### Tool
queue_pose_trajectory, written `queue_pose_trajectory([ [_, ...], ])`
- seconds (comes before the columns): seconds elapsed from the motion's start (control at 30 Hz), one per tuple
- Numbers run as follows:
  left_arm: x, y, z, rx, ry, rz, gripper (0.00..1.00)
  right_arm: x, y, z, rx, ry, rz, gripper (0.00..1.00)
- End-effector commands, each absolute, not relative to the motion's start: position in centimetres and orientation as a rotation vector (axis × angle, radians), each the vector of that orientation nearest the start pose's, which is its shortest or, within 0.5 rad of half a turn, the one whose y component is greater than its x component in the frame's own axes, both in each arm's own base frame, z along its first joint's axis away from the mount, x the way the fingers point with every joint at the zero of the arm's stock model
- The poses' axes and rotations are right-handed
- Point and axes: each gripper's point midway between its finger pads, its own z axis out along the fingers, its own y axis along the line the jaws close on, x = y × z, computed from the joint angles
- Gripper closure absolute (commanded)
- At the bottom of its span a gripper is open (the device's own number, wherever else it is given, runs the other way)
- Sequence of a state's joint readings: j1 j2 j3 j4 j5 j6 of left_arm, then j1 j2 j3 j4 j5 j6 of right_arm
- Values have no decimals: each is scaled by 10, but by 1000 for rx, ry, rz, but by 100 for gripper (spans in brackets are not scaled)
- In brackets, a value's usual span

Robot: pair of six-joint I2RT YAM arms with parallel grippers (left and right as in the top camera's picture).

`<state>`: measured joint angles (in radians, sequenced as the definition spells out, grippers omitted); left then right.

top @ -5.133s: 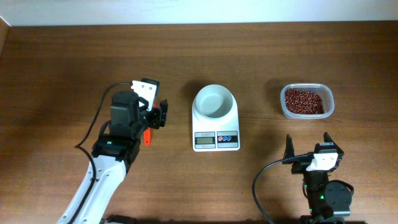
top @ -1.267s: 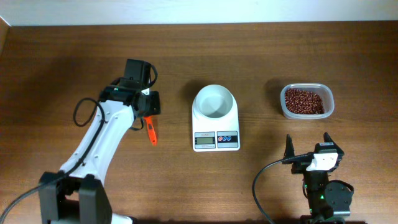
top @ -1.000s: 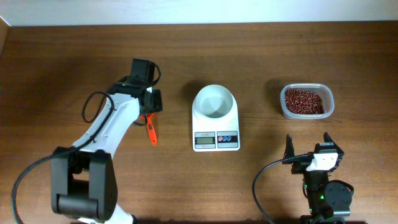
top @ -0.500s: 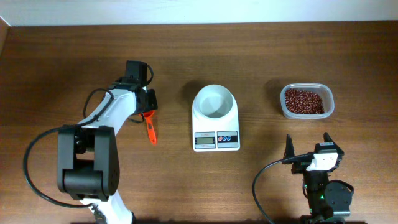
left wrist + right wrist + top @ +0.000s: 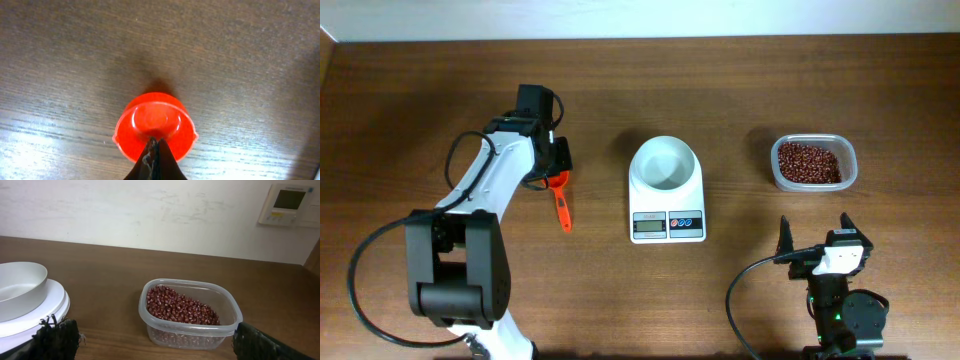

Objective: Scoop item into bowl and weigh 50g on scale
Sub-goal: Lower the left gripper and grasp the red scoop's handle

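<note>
Worktop (image 5: 420,100): dark brown wood grain, carrying everything below.
Left arm (image 5: 490,185): white and black, reaching up the left side, its wrist bent back down toward the worktop.
Right arm (image 5: 840,300): low at the near right edge, facing the container.
Scale (image 5: 667,226): white kitchen scale at the centre, grey display and two round buttons on its near edge.
Bowl (image 5: 666,163): round, white, empty, sitting on the scale's platform.
Container (image 5: 190,335): clear plastic, rounded-rectangular, on the worktop well right of the scale.
Beans (image 5: 808,161): dark red-brown heap, all inside the container, none in the bowl.
Right pincer (image 5: 815,238): spread wide, holding nothing, near the container but apart from it.
Left pincer (image 5: 155,159): closed right down, tips pinched together at the near rim of the scoop's cup.
Scoop (image 5: 563,205): small orange plastic measuring scoop left of the scale, cup empty, handle pointing toward the near edge.
</note>
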<state>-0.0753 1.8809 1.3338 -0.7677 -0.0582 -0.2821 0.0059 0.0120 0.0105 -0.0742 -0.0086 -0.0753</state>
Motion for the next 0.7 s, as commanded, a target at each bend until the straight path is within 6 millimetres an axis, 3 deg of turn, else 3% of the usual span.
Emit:
queue_pose_trajectory([
  [0.0, 407, -27, 64, -328, 2837, -65, 100, 246, 2, 155, -69, 1649, -43, 1],
  [0.23, 398, -36, 62, -323, 2879, -135, 100, 246, -3, 159, -54, 1635, -77, 1],
  [0.3, 384, -37, 61, -329, 2935, -142, 100, 246, -3, 155, -56, 1653, -76, 1],
  [0.4, 370, -41, 75, -329, 2957, -182, 100, 246, -3, 155, -56, 1652, -76, 1],
  [0.5, 362, -41, 103, -330, 2914, -192, 100, 246, -3, 155, -56, 1652, -75, 1],
  [0.6, 353, -39, 103, -365, 2931, -183, 99, 246, -3, 155, -56, 1652, -75, 1],
  [0.67, 347, -38, 92, -371, 2954, -172, 69, 246, -3, 155, -56, 1652, -75, 2],
])
